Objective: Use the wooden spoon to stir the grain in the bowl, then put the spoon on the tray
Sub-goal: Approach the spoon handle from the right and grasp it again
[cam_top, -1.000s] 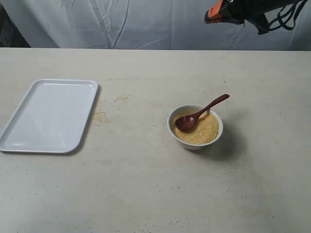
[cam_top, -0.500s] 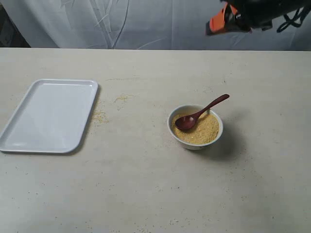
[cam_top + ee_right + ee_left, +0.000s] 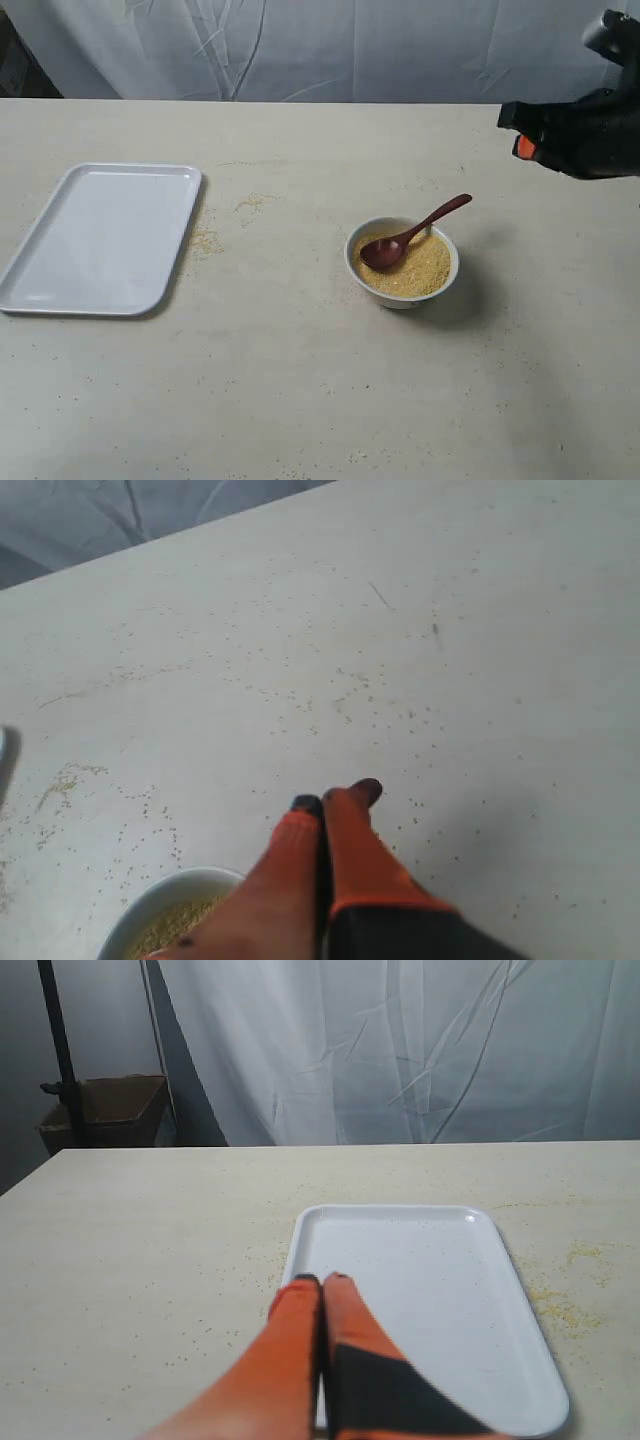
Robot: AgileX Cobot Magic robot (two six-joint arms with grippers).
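A small white bowl (image 3: 402, 262) sits right of the table's middle, filled with golden grain (image 3: 420, 270). The dark wooden spoon (image 3: 412, 235) rests in it, scoop on the grain, handle sticking out over the far right rim. My right gripper (image 3: 520, 135) hovers shut and empty above the table, up and to the right of the spoon handle; its wrist view shows the shut tips (image 3: 335, 800) and the bowl rim (image 3: 165, 895) below. The white tray (image 3: 100, 238) lies at the left. My left gripper (image 3: 321, 1282) is shut and empty, short of the tray (image 3: 420, 1290) and pointing toward it.
Spilled grain (image 3: 207, 240) is scattered beside the tray's right edge and further back (image 3: 250, 201). A white cloth (image 3: 300, 50) hangs behind the table. A cardboard box (image 3: 105, 1110) stands beyond the table's edge in the left wrist view.
My right gripper has come down from the upper background and swung right, now hanging lower near the right edge. Bowl, spoon and tray have not moved.
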